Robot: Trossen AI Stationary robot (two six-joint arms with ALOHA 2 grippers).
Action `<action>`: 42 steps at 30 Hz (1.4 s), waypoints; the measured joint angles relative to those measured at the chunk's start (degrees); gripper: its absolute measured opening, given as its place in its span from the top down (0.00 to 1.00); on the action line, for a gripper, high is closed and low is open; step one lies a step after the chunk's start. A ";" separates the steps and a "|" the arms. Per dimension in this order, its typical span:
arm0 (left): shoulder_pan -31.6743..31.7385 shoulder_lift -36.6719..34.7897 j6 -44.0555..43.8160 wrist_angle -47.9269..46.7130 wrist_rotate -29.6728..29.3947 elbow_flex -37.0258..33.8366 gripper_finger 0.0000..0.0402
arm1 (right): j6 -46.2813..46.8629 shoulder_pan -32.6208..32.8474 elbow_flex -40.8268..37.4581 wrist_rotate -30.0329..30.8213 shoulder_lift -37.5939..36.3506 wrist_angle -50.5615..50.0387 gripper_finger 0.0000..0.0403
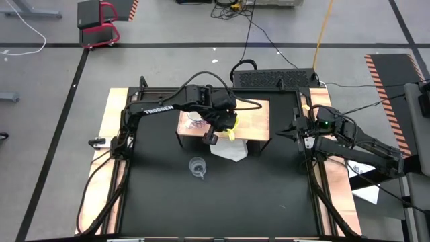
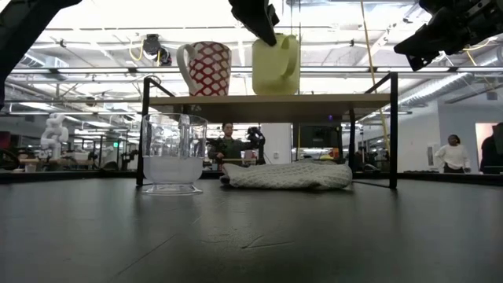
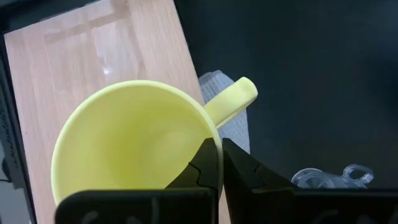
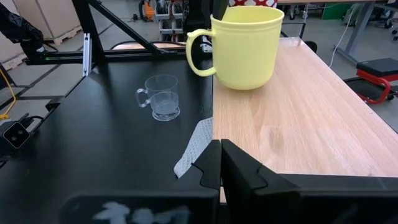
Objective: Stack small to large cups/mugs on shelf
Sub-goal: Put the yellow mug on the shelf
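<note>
The yellow mug (image 2: 277,67) stands upright on the shelf (image 2: 267,98), next to the white mug with a red pattern (image 2: 206,69). My left gripper (image 3: 222,155) is closed on the yellow mug's near rim, beside its handle (image 3: 231,99). The clear glass cup (image 1: 197,167) stands on the black table in front of the shelf. My right gripper (image 4: 221,158) is shut and waits in the air off the shelf's right end (image 1: 289,131), touching nothing. My left gripper comes from above, pointing down, with one finger inside the yellow mug and one outside, the rim (image 3: 208,127) between them beside the handle. The mug's base rests on the shelf board.
A white knitted cloth (image 2: 289,174) lies on the table under the shelf's near edge. The shelf board right of the yellow mug (image 4: 311,118) is bare. Light wooden strips (image 1: 101,168) run along the table's sides. People (image 2: 452,153) show in the room behind.
</note>
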 joint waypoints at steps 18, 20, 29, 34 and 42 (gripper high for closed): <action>-0.66 0.00 -0.85 -0.17 -1.15 -0.05 0.99 | 0.00 0.02 0.00 0.00 0.00 -0.02 1.00; -0.64 0.00 -1.17 -0.30 -0.79 -0.05 0.99 | 0.02 0.01 0.00 0.00 0.00 -0.01 1.00; -0.29 -0.16 -1.38 1.46 0.10 -2.96 0.99 | 0.00 0.02 0.00 0.00 0.00 0.00 1.00; 0.42 -0.54 -1.75 2.82 0.91 -5.82 0.99 | 0.00 0.02 0.00 0.00 0.00 0.00 1.00; 1.18 -0.30 -0.74 3.68 2.25 -6.04 0.99 | 0.00 0.02 0.00 0.00 0.00 0.00 1.00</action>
